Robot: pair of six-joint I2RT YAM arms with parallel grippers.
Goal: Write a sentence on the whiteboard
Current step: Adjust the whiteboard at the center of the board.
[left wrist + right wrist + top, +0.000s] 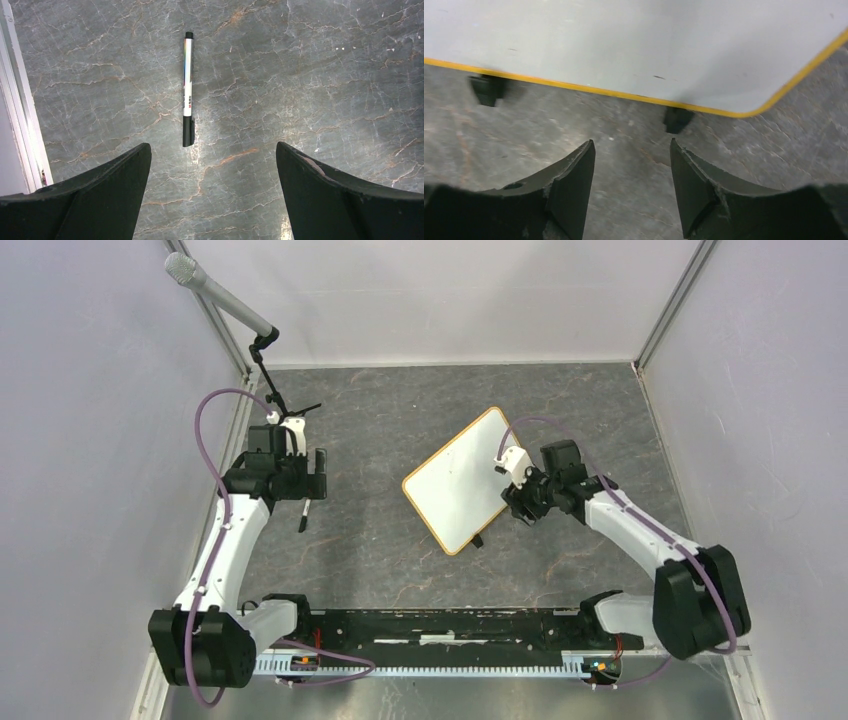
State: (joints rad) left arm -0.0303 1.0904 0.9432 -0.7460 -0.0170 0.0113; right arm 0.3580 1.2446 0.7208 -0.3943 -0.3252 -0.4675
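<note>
Whiteboard [462,480] lies flat on the grey marbled table [380,420], a bit right of the middle and turned at a slant, one corner pointing toward the back wall. From above its white face looks plain; the right wrist camera picks up only a few faint specks on it.

The right gripper [515,502] is at the board's right-hand edge. Seen from its own wrist, the right gripper [631,147] has its jaws parted with only bare tabletop between them. The yellow-tan edge of the whiteboard [624,40] runs across just ahead of the tips, close but not touching. One black clip foot [678,120] pokes out from under that edge almost straight ahead of the gap, a little toward the right finger. A second foot [486,89] sits further off to the left.

Well apart, on the left side of the table, the left gripper [308,480] hangs with its jaws spread wide and holding nothing. A marker [188,90] lies on the table just beyond its tips, cap end nearest them and closer to the left finger. A microphone [215,292] on a stand occupies the far left corner.
</note>
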